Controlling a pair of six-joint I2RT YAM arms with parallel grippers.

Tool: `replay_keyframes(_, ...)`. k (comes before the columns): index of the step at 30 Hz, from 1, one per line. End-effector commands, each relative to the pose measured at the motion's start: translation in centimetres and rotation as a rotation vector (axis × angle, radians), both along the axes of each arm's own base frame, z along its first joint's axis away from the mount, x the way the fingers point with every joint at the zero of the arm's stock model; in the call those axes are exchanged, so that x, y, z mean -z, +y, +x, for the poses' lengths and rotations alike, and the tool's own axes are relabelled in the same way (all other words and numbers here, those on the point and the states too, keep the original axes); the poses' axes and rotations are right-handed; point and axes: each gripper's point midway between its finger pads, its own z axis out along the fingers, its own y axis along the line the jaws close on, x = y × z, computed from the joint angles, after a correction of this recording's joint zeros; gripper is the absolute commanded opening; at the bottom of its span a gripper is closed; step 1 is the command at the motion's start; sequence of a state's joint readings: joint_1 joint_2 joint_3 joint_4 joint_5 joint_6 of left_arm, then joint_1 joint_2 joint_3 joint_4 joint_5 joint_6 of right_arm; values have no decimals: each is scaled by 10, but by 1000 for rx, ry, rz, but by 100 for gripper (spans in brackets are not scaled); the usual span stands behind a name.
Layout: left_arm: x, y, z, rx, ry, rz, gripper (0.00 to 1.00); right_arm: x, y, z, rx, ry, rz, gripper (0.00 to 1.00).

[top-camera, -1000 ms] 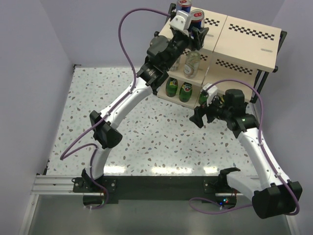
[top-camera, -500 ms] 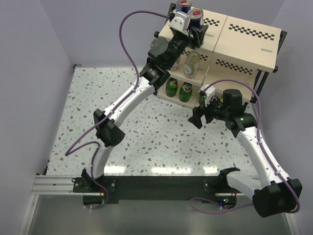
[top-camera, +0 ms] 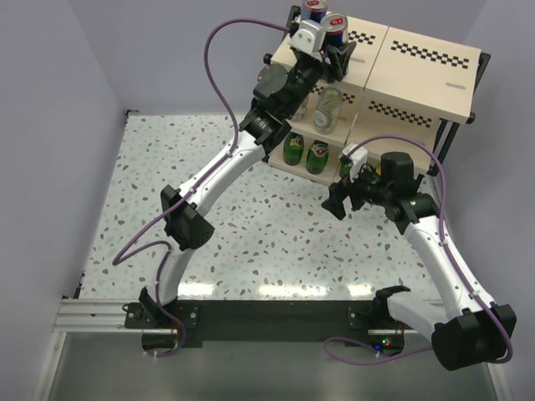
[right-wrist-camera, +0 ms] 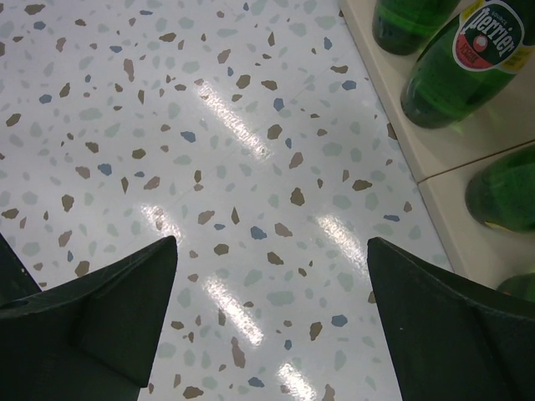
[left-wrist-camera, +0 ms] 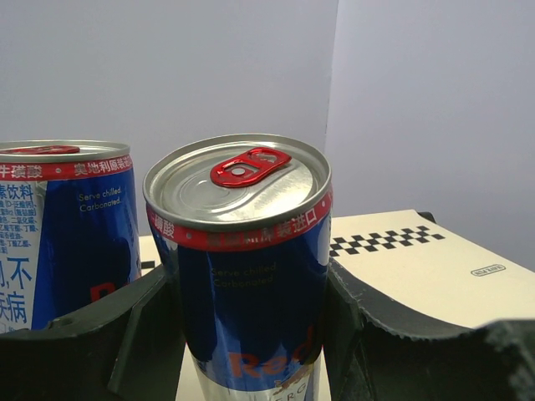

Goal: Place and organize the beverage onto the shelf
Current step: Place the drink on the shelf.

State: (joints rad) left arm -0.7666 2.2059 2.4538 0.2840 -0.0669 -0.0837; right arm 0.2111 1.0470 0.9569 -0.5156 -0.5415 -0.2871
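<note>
The shelf [top-camera: 418, 63] stands at the back right, its top board [left-wrist-camera: 418, 259] pale with black checkered strips. My left gripper [top-camera: 336, 43] [left-wrist-camera: 251, 334] is up at the left end of that board, shut on a blue-and-silver can [top-camera: 336, 27] [left-wrist-camera: 242, 276] held upright. The can's base is hidden. A second can [top-camera: 315, 10] [left-wrist-camera: 58, 225] stands just left of it. A clear bottle [top-camera: 328, 109] is on the middle tier. Green bottles [top-camera: 294, 149] [right-wrist-camera: 456, 67] stand on the bottom board [right-wrist-camera: 426, 146]. My right gripper [top-camera: 338, 199] [right-wrist-camera: 272, 276] hangs open over the speckled floor.
The shelf's black frame post [top-camera: 447, 138] is at the right. Blue-grey walls close in the left and back. A purple cable [top-camera: 226, 75] loops above the left arm. The speckled floor [top-camera: 167, 184] lies to the left of the shelf.
The left gripper has shifted the can slightly at the shelf's top left end, then held still. The right arm has barely moved.
</note>
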Motion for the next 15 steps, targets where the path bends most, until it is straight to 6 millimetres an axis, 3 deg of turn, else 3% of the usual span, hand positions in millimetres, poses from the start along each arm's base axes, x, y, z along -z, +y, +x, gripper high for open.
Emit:
replay_keyframes(1, -42, 19, -11, -23, -111, -75, 45, -3, 1, 2, -6, -20, -8, 99)
replay_keyframes(15, -28, 8, -7, -6, -90, -50, 61, -4, 0, 2, -3, -25, -11, 99)
